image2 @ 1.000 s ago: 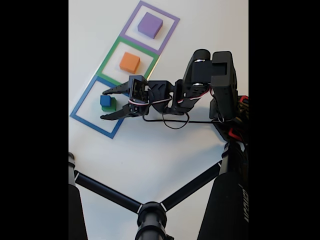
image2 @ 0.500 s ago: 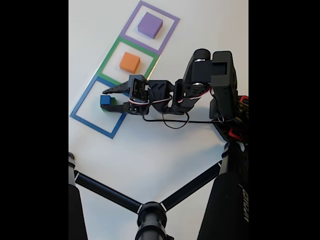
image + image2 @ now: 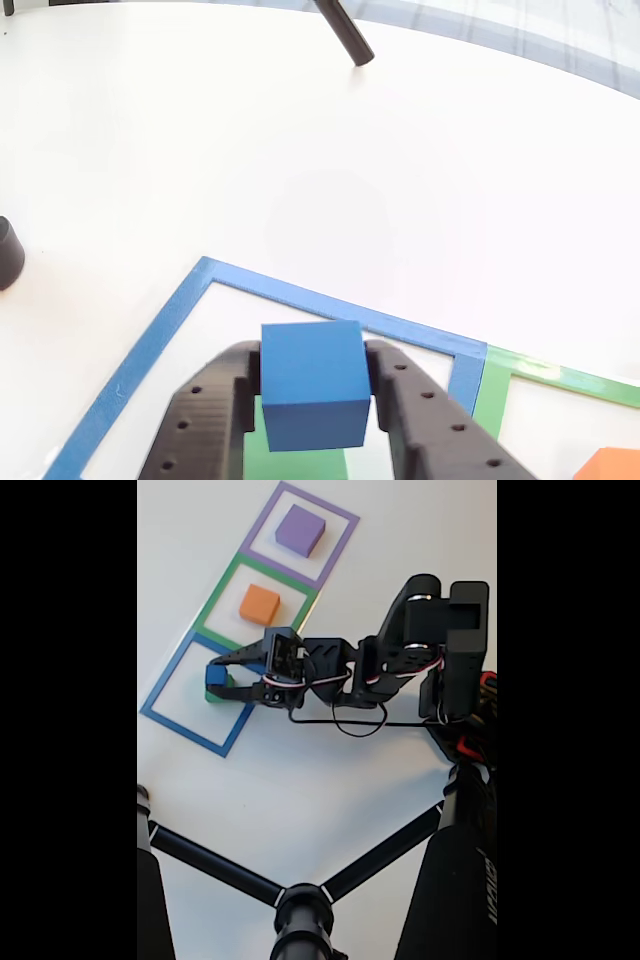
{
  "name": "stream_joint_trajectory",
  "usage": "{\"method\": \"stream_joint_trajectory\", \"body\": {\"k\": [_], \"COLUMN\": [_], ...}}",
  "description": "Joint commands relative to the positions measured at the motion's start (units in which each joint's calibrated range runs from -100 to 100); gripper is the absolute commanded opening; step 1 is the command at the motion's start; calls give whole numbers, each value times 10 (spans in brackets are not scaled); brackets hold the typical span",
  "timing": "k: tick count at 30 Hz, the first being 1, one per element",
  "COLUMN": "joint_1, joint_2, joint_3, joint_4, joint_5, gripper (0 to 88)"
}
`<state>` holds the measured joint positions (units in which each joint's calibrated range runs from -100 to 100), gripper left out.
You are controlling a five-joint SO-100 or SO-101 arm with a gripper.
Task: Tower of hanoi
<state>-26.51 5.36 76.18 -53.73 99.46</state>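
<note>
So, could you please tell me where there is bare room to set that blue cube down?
Free: most of the blue-framed square, left of the green block in the fixed view. The orange block and purple block occupy their squares' centres.

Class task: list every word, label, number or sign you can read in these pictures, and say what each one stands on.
Black tripod leg: pale lettering runs along it, too blurred to read.
Small blue cube, orange square block, purple square block: no markings.

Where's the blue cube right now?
The blue cube sits between the gripper fingers, over the green block inside the blue square, at left, a little above mid-height in the fixed view.
</note>
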Motion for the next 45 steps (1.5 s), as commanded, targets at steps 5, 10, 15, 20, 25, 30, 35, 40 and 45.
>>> {"method": "stream_joint_trajectory", "body": {"k": [5, 10, 15, 20, 25, 30, 35, 40, 45], "joint_1": [31, 73, 135, 203, 279, 350, 426, 502, 552], "joint_2": [-350, -493, -547, -553, -564, -575, -573, -567, -564], "joint_3": [-45, -155, -375, -610, -701, -700, -698, -694, -668], "joint_4": [343, 627, 945, 1202, 1302, 1307, 1298, 1298, 1277], "joint_5": [-81, -137, -179, -137, -113, -86, -64, -42, -35], "gripper": [50, 49, 49, 52, 49, 48, 48, 46, 46]}}
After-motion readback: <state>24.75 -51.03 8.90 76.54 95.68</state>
